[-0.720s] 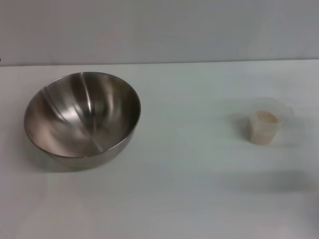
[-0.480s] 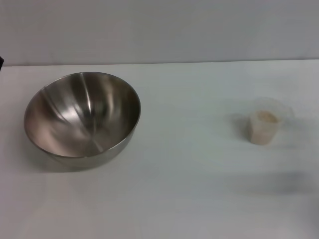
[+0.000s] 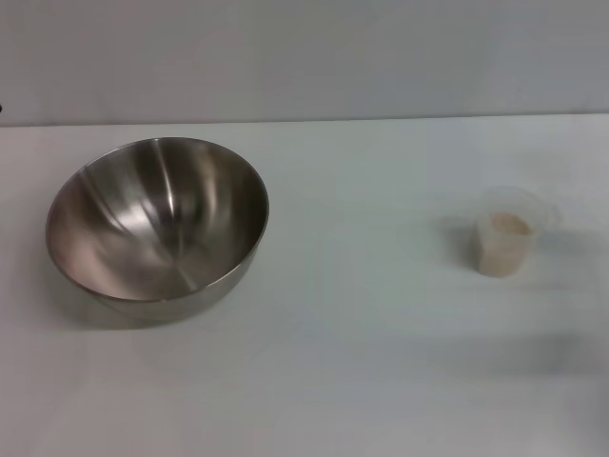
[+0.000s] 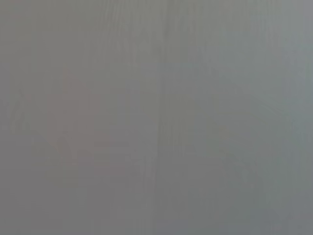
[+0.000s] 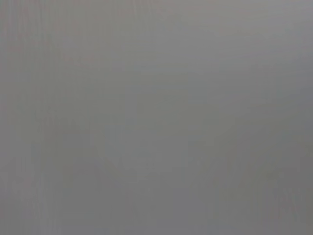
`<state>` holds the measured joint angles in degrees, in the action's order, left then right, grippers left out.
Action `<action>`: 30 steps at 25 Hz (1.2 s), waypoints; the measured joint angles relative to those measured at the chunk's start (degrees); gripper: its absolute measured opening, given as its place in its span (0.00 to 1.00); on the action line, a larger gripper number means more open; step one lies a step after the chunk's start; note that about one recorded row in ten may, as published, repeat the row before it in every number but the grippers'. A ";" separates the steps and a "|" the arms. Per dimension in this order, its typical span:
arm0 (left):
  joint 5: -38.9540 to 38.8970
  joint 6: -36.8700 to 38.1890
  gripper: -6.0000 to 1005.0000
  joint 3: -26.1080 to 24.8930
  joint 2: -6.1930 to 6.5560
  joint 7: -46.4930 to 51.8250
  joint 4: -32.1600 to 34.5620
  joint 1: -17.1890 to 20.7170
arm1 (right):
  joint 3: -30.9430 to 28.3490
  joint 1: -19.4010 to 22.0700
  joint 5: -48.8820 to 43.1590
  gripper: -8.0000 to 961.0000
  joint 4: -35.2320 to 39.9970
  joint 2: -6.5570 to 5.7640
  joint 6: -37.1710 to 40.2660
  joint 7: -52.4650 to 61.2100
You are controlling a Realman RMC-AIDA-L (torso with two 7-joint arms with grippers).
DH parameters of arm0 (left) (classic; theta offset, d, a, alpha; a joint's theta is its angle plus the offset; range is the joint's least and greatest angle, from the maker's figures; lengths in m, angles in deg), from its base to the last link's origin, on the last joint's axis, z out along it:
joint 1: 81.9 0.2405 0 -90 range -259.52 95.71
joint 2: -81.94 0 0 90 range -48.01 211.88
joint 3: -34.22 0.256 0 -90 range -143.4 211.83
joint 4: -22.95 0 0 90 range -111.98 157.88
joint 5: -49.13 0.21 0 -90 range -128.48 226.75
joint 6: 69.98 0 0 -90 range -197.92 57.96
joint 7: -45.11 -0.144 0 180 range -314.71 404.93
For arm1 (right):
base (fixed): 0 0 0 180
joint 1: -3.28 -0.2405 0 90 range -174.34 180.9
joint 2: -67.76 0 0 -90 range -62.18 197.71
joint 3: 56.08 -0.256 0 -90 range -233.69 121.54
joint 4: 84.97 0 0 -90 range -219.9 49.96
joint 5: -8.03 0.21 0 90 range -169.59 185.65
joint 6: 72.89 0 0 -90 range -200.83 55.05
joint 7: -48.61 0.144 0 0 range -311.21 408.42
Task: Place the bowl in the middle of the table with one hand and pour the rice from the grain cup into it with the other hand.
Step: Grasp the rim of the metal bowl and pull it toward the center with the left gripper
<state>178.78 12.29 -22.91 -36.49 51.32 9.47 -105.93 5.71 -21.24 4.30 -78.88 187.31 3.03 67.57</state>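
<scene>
Large round stainless-steel bowl (image 3: 158, 221) sited left on plain white worktop (image 3: 362, 362), untouched. Small clear plastic cup (image 3: 507, 244) of rice (image 3: 509, 225) well right. Hands unseen; both open. Bowl rim best gripped, slid centre.

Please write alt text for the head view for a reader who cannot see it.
A large, empty stainless-steel bowl sits on the left of a white table, and a small clear grain cup holding rice stands upright on the right. No gripper is in view.
</scene>
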 joint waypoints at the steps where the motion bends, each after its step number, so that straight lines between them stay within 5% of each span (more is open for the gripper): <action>1: -0.01 -0.04 0.86 0.00 0.01 -0.63 0.02 -0.26 | 0.00 0.02 0.01 0.85 -0.15 0.00 0.01 0.01; 9: 0.00 -1.90 0.86 0.19 -0.19 -6.44 -0.06 -2.20 | 0.00 0.09 0.05 0.85 -0.33 -0.01 0.02 0.06; 14: -0.02 -9.64 0.86 -1.47 0.18 -9.10 -2.97 -3.08 | 0.00 0.09 0.04 0.85 -0.33 -0.03 -0.14 0.05; 23: -0.03 -44.99 0.86 -18.07 1.48 -26.54 -32.89 1.27 | 0.00 -0.01 0.05 0.85 -0.29 -0.19 -0.17 -0.19; 24: -0.03 -54.07 0.86 -22.40 1.48 -28.69 -39.43 2.34 | 0.00 -0.04 0.05 0.85 -0.29 -0.19 -0.23 -0.21; 25: -0.03 -54.07 0.86 -22.40 1.48 -28.69 -39.43 2.34 | 0.00 -0.08 0.04 0.85 -0.29 -0.20 -0.37 -0.26; 26: -0.01 -65.78 0.86 -27.91 1.18 -29.79 -45.65 3.03 | 0.01 -0.08 0.04 0.85 -0.29 -0.19 -0.40 -0.27; 30: 0.01 -85.00 0.86 -36.91 0.70 -30.08 -52.20 3.01 | 0.00 -0.04 0.04 0.85 -0.29 -0.20 -0.42 -0.29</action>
<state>178.79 -72.71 -59.82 -35.79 21.25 -42.73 -102.92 5.71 -21.28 4.34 -79.17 187.11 2.61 67.29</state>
